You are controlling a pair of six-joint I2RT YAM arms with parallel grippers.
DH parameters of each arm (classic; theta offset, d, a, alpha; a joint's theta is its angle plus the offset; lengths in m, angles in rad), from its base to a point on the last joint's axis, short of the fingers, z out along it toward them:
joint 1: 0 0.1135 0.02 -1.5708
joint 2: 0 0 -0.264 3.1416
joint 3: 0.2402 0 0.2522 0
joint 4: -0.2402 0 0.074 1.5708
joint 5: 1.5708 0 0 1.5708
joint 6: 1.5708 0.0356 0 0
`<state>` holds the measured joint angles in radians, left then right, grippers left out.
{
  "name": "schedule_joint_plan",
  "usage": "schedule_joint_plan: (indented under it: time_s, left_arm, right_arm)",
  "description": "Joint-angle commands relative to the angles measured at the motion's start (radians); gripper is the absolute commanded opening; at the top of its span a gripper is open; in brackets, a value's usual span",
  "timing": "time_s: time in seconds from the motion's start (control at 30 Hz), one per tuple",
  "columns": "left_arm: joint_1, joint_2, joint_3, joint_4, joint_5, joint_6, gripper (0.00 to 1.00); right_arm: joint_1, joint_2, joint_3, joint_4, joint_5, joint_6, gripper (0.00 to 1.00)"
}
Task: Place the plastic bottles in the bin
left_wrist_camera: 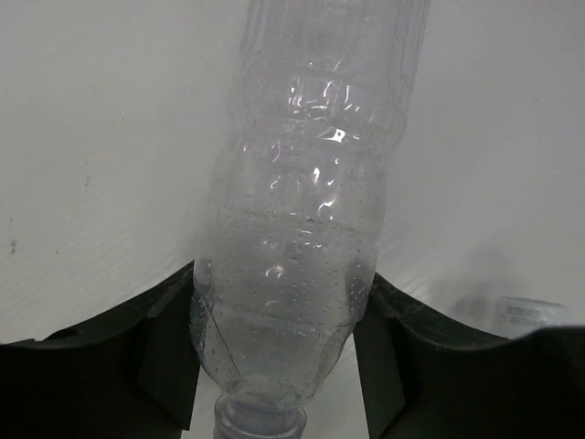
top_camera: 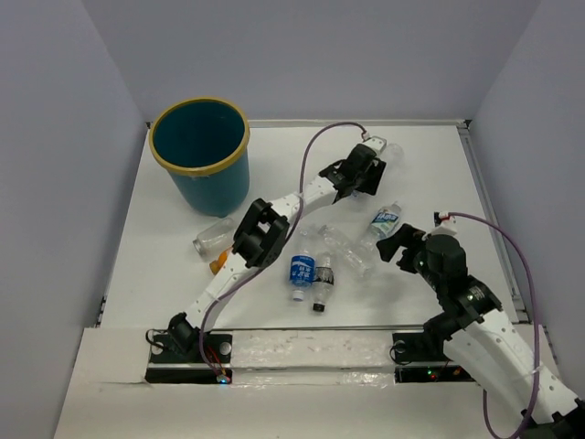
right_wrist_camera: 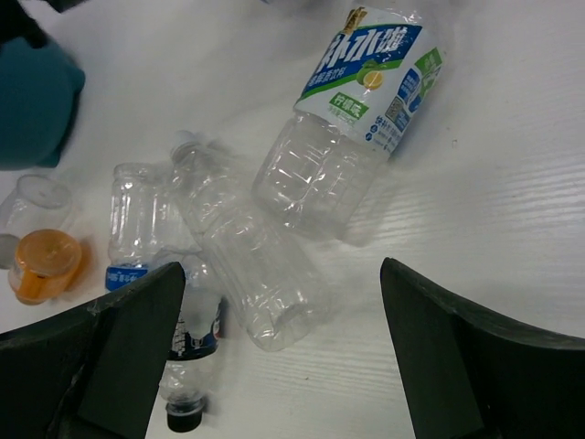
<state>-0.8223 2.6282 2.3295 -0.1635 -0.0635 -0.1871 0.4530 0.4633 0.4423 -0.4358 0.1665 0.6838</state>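
I am holding a clear bottle [left_wrist_camera: 302,229] between the fingers of my left gripper [top_camera: 370,172] at one o'clock on the table [top_camera: 439,183] — the grasp step, I judge. My right gripper [right_wrist_camera: 283,357] is hanging open over the other bottles [right_wrist_camera: 256,265] at the table's middle. Next I am looking at a lift and a swing to the bin [top_camera: 215,187] at ten o'clock.

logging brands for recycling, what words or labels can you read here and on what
"水": one of the big white Chinese characters on the blue-green label bottle; the other characters are unsure, and its small print is too small to read.
On the blue label bottle: print too small to read.
On the dark label bottle: blurred.
On the clear bottle: no print shows.
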Motion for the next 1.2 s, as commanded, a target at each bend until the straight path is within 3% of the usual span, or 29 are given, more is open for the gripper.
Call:
schedule_joint_plan:
  time_s: [0.0, 0.13, 0.3, 0.43, 0.6, 0.77, 1.17]
  left_arm:
    - [0.023, -0.292, 0.013, 0.133, 0.114, 0.000, 0.47]
    - [0.048, -0.539, -0.080, 0.209, 0.162, -0.014, 0.47]
    - [0.094, -0.847, -0.330, 0.246, 0.027, 0.014, 0.47]
    - [0.216, -1.112, -0.682, 0.272, -0.036, -0.092, 0.47]
    - [0.448, -1.397, -0.919, 0.182, -0.052, -0.166, 0.47]
    - [0.599, -1.456, -0.963, 0.105, -0.041, -0.157, 0.47]
    - [0.730, -1.318, -1.055, 0.154, -0.082, -0.177, 0.48]
  right_arm:
    - [0.003, 0.084, 0.027, 0.103, 0.083, -0.041, 0.93]
    - [0.003, 0.202, 0.071, 0.160, 0.128, -0.063, 0.95]
    - [0.003, 0.351, 0.136, 0.233, 0.188, -0.078, 0.99]
    - [0.003, 0.483, 0.196, 0.278, 0.286, -0.112, 1.00]
    - [-0.022, 0.684, 0.269, 0.284, 0.337, -0.116, 1.00]
    - [-0.031, 0.825, 0.323, 0.295, 0.343, -0.116, 1.00]
    - [-0.062, 0.955, 0.323, 0.342, 0.338, -0.107, 1.00]
